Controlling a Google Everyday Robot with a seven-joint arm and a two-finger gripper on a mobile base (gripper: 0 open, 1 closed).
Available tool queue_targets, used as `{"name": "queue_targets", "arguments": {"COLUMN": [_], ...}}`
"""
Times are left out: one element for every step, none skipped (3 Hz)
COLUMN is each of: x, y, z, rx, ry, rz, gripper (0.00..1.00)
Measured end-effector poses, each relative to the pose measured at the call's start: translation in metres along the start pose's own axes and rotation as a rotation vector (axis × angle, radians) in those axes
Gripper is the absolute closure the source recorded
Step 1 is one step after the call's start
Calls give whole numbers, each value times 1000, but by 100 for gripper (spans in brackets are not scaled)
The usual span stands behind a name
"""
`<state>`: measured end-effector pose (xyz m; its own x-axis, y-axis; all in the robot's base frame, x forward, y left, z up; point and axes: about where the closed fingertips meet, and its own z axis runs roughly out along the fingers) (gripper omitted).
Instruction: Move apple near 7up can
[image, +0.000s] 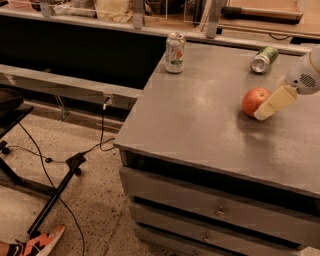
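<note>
High cam looks down on table (200, 130); gripper (267, 109) far right.

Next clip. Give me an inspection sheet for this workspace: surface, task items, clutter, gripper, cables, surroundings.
Surface: grey cabinet top, no spills seen.
Job's things: apple near the right side; 7up can lying on its side at the far edge, behind the apple.
Clutter: white can upright at the far left corner, well apart from the apple.
Gripper: gripper at the right edge of view, against the apple's right side; contact uncertain.
Cables: hanging cable left of the cabinet; floor cable trailing.
Surroundings: drawers below the top; stand leg and orange shoe on the floor.
</note>
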<state>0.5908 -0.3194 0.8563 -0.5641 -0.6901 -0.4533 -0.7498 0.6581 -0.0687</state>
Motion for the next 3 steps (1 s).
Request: {"name": "queue_targets", "arguments": {"x": [-8, -16, -24], "y": [7, 18, 23], "z": [16, 22, 11], "rx": [-69, -138, -173], "ry": [-74, -149, -256], "rz": [1, -6, -5], "gripper": [41, 65, 88]}}
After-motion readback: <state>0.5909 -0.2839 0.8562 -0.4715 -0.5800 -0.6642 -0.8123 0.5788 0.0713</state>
